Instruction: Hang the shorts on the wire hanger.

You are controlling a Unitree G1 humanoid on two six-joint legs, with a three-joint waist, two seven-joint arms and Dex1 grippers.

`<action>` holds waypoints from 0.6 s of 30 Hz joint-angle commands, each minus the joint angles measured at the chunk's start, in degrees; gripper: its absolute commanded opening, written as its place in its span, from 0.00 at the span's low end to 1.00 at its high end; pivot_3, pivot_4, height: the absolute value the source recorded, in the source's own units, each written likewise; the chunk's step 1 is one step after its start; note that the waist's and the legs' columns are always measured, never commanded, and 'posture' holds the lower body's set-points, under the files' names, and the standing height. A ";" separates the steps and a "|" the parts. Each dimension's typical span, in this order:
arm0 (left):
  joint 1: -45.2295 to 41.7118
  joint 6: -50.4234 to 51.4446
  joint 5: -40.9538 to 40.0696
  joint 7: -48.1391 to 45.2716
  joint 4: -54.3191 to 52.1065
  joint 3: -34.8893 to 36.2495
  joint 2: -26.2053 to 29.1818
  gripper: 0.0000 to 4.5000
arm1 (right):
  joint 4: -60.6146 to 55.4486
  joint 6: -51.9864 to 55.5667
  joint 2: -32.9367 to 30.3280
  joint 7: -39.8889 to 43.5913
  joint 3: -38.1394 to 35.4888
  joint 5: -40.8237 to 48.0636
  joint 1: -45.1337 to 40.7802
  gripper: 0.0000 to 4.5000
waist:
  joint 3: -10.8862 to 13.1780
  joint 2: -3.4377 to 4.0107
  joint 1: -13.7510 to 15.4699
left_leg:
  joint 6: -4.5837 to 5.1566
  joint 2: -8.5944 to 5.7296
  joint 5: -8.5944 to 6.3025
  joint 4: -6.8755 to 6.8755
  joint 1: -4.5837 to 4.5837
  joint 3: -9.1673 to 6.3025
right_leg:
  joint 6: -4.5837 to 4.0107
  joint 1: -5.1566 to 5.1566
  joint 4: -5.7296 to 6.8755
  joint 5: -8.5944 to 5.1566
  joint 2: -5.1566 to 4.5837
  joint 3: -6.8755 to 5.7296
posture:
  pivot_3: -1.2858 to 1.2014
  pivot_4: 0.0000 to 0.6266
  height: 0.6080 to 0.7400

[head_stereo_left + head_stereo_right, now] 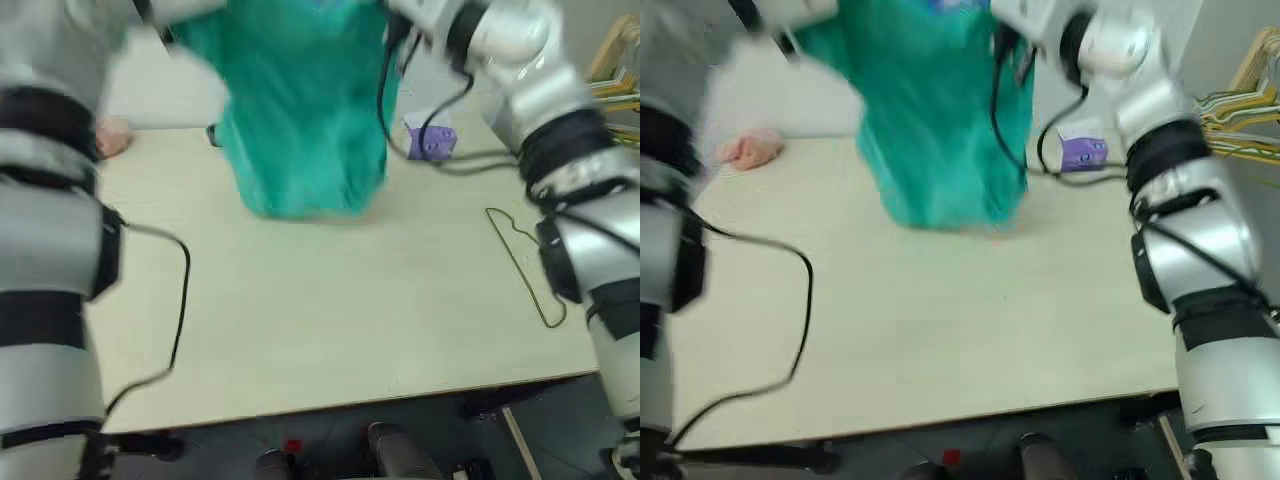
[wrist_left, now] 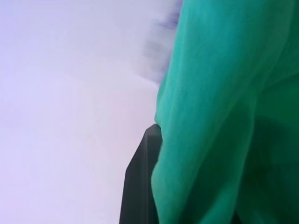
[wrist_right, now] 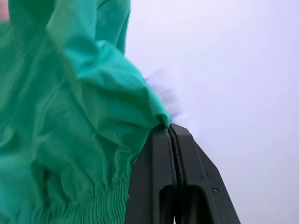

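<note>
The teal-green shorts (image 1: 305,110) hang in the air over the far side of the table, their lower hem just above or brushing the tabletop. My right gripper (image 3: 170,130) is shut, pinching an edge of the shorts (image 3: 70,130) near the gathered waistband. My left gripper (image 2: 152,140) holds the other side; one black finger (image 2: 140,186) shows beside the cloth (image 2: 224,116), which covers the rest. Both arms are raised high. The wire hanger (image 1: 525,265) lies flat on the table at the right, apart from the shorts.
A small pink rag (image 1: 750,148) lies at the table's far left. A purple object (image 1: 432,142) sits at the far right behind the shorts. A bunch of hangers (image 1: 1240,105) is clustered off the right edge. Black cables cross the light tabletop (image 1: 330,320).
</note>
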 commanded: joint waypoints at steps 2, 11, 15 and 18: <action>-3.08 -8.04 7.91 1.05 1.19 -3.65 6.09 0.00 | 1.07 -12.00 -2.65 -4.54 -2.54 -2.62 1.14 0.00 | -0.23 0.25 -0.26 | -0.11 -0.14 -0.12 -0.54 0.27 0.21 | 0.24 0.05 0.05 -0.48 -0.39 0.03 | 0.45 0.00 1.00; 45.64 -6.88 -23.73 -51.61 -20.64 9.02 12.89 0.00 | -11.69 -15.10 2.81 19.36 -1.39 3.32 30.34 0.00 | -0.10 0.11 -1.33 | 0.42 -0.77 -0.22 0.49 1.99 0.25 | 0.15 2.00 1.22 -0.77 -0.42 -0.09 | 0.46 0.02 1.00; 76.20 8.56 -38.34 -61.54 -48.73 14.16 19.00 0.00 | -26.73 -8.59 2.61 27.32 -0.24 6.46 42.64 0.00 | -0.17 0.03 -2.64 | 0.34 -0.14 -0.16 0.60 1.96 -0.21 | 0.03 2.06 1.25 -0.63 -0.51 -0.07 | 0.46 0.03 1.00; 88.59 18.89 -44.95 -62.95 -65.86 17.96 21.70 0.00 | -37.52 -2.05 -1.42 35.66 1.27 7.94 49.25 0.00 | -0.16 0.03 -2.10 | 0.35 0.02 -0.17 0.58 1.94 -0.49 | 0.01 2.11 1.23 -0.63 -0.42 -0.30 | 0.46 0.03 1.00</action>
